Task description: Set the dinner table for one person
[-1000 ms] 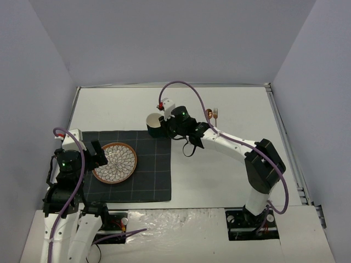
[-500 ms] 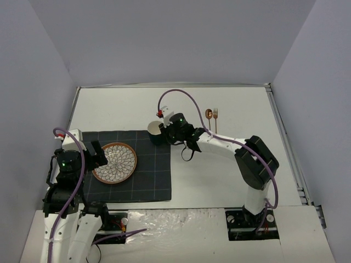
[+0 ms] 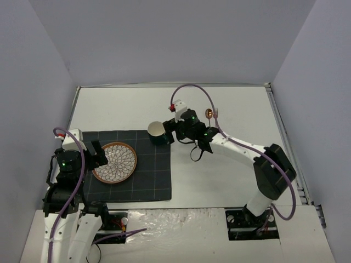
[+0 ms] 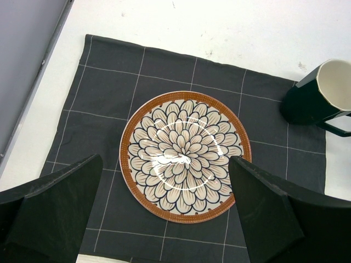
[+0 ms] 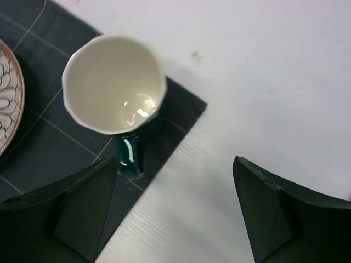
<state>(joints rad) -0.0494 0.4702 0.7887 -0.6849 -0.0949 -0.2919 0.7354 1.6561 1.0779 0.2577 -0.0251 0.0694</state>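
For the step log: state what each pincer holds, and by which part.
Nothing is held. The right pincer stands open over the mug, whose handle lies free beside one finger; the left pincer hangs open above the plate.

Both arms are the same build: white links, black joint housings, one green LED (image 3: 192,117) each. A purple cable (image 3: 192,87) loops along the left arm (image 3: 64,170) and the right arm (image 3: 235,146). There's a red connector (image 3: 171,107) at the right wrist. Fingers (image 4: 52,213) are matte black wedges.

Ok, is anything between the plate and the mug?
Nothing. Only a bare strip of the mat separates the plate from the mug. The left wrist view shows this most clearly, and the top view agrees.
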